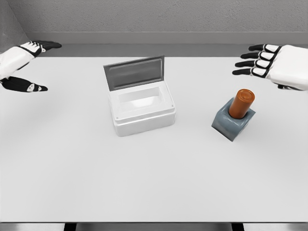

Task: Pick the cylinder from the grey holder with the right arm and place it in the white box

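An orange-brown cylinder [241, 103] stands tilted in a grey holder [232, 123] on the right side of the table. A white box [142, 109] sits near the middle, its grey lid [134, 72] raised at the back and its inside empty. My right hand [262, 61] hovers above and to the right of the cylinder, fingers spread and pointing left, holding nothing. My left hand [30, 65] floats at the far left edge, open, well away from the box.
The white table [154, 183] stretches wide in front of the box and holder. Its far edge meets a grey wall at the back.
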`<state>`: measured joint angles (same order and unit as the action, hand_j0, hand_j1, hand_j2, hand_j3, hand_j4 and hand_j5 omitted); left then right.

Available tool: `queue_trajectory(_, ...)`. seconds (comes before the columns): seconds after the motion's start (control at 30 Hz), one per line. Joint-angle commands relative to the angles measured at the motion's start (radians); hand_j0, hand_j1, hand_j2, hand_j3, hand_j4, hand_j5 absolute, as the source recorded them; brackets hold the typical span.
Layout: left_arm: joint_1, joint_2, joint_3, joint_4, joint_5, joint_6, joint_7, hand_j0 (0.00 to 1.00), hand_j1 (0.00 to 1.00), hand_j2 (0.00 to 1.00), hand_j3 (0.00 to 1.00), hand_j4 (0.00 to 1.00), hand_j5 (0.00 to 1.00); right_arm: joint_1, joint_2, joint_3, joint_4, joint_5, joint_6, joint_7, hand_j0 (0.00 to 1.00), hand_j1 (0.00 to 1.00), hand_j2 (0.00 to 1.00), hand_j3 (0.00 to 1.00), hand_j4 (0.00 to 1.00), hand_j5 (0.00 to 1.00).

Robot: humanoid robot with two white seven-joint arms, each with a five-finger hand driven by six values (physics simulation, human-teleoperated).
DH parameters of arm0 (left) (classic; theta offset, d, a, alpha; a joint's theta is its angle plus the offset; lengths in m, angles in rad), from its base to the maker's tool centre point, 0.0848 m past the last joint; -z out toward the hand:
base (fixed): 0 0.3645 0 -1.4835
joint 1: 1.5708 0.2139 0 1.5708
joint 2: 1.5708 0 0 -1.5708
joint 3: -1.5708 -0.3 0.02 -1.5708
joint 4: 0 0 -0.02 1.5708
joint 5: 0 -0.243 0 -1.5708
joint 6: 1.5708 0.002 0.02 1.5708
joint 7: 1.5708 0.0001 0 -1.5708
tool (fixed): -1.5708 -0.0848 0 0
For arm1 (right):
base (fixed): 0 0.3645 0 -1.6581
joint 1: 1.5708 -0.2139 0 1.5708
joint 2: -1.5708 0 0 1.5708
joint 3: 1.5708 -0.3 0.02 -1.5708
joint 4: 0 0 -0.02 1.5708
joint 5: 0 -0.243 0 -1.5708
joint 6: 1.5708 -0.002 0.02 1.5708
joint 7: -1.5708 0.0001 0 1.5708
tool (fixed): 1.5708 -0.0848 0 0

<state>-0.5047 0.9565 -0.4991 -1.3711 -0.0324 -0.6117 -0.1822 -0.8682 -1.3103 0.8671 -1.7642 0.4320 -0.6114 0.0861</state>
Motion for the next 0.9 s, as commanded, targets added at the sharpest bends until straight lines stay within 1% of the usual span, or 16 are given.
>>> queue_trajectory(0.0, 0.000, 0.002, -0.065, -0.005, 0.166, 0.001, -0.062, 1.00, 1.00, 1.00, 1.00, 1.00, 1.00, 0.000, -0.001, 0.009, 0.000, -0.006, 0.000, -0.002, 1.00, 1.00, 1.00, 1.00, 1.00, 1.00)
queue_trajectory(0.1, -0.011, -0.001, -0.070, -0.005, 0.449, 0.001, -0.409, 1.00, 1.00, 1.00, 1.00, 1.00, 1.00, 0.000, -0.001, 0.010, 0.000, -0.006, 0.000, -0.003, 1.00, 1.00, 1.00, 1.00, 1.00, 1.00)
queue_trajectory(0.2, -0.023, -0.019, -0.069, -0.022, 0.509, 0.001, -0.429, 1.00, 1.00, 1.00, 1.00, 1.00, 1.00, -0.003, -0.003, 0.009, 0.002, -0.013, 0.000, -0.011, 1.00, 1.00, 1.00, 1.00, 1.00, 1.00)
queue_trajectory(0.27, -0.031, -0.019, -0.065, -0.022, 0.626, 0.004, -0.429, 1.00, 1.00, 1.00, 1.00, 1.00, 1.00, -0.008, -0.001, 0.004, 0.003, -0.015, 0.000, -0.002, 1.00, 1.00, 1.00, 1.00, 1.00, 1.00)
queue_trajectory(0.3, -0.048, -0.019, -0.064, -0.022, 0.670, 0.076, -0.429, 1.00, 1.00, 1.00, 1.00, 1.00, 1.00, -0.009, 0.003, 0.000, 0.012, -0.012, 0.000, 0.017, 1.00, 1.00, 1.00, 1.00, 1.00, 1.00)
queue_trajectory(0.33, -0.071, -0.019, -0.061, -0.020, 0.686, 0.161, -0.429, 1.00, 1.00, 1.00, 1.00, 1.00, 1.00, -0.035, 0.045, -0.002, 0.035, -0.016, 0.000, 0.142, 1.00, 1.00, 1.00, 1.00, 1.00, 1.00)
queue_trajectory(0.4, -0.077, -0.019, -0.055, -0.019, 0.674, 0.173, -0.429, 1.00, 1.00, 1.00, 1.00, 1.00, 1.00, -0.081, 0.147, -0.005, 0.129, -0.061, 0.000, 0.355, 1.00, 1.00, 1.00, 1.00, 1.00, 1.00)
queue_trajectory(0.43, -0.080, -0.019, -0.049, -0.014, 0.661, 0.138, -0.429, 1.00, 1.00, 1.00, 1.00, 1.00, 1.00, -0.097, 0.172, -0.005, 0.144, -0.062, 0.000, 0.420, 1.00, 1.00, 1.00, 1.00, 1.00, 1.00)
queue_trajectory(0.47, -0.080, -0.018, -0.036, -0.011, 0.602, 0.099, -0.429, 1.00, 1.00, 1.00, 1.00, 1.00, 1.00, -0.103, 0.183, -0.004, 0.144, -0.058, 0.000, 0.455, 1.00, 1.00, 1.00, 1.00, 1.00, 1.00)
queue_trajectory(0.5, -0.080, -0.018, -0.027, -0.016, 0.537, 0.066, -0.429, 1.00, 1.00, 1.00, 1.00, 1.00, 1.00, -0.107, 0.183, -0.002, 0.146, -0.053, 0.000, 0.460, 1.00, 1.00, 1.00, 1.00, 1.00, 1.00)
queue_trajectory(0.53, -0.077, -0.018, -0.027, -0.017, 0.522, 0.046, -0.429, 1.00, 1.00, 1.00, 1.00, 1.00, 1.00, -0.115, 0.183, -0.002, 0.152, -0.053, 0.000, 0.466, 1.00, 1.00, 1.00, 1.00, 1.00, 1.00)
queue_trajectory(0.6, -0.075, -0.007, -0.026, -0.009, 0.528, 0.053, -0.429, 1.00, 1.00, 1.00, 1.00, 1.00, 1.00, -0.117, 0.221, 0.010, 0.186, -0.047, 0.000, 0.486, 1.00, 1.00, 1.00, 1.00, 1.00, 1.00)
queue_trajectory(0.67, -0.072, -0.005, -0.022, 0.003, 0.525, 0.055, -0.429, 1.00, 1.00, 1.00, 1.00, 1.00, 1.00, -0.118, 0.232, 0.029, 0.186, -0.049, 0.000, 0.486, 1.00, 1.00, 1.00, 1.00, 1.00, 1.00)
queue_trajectory(0.7, -0.077, -0.005, -0.019, 0.006, 0.526, 0.107, -0.429, 1.00, 1.00, 1.00, 1.00, 1.00, 1.00, -0.117, 0.252, 0.035, 0.186, -0.049, 0.000, 0.486, 1.00, 1.00, 1.00, 1.00, 1.00, 1.00)
queue_trajectory(0.77, -0.078, -0.016, 0.020, 0.006, 0.551, 0.391, -0.429, 1.00, 1.00, 1.00, 1.00, 1.00, 1.00, -0.117, 0.272, 0.036, 0.184, -0.050, 0.000, 0.486, 1.00, 1.00, 1.00, 1.00, 1.00, 1.00)
queue_trajectory(0.87, -0.081, -0.053, 0.048, 0.007, 0.556, 0.420, -0.429, 1.00, 1.00, 1.00, 1.00, 1.00, 1.00, -0.117, 0.279, 0.056, 0.180, -0.045, 0.000, 0.486, 1.00, 1.00, 1.00, 1.00, 1.00, 1.00)
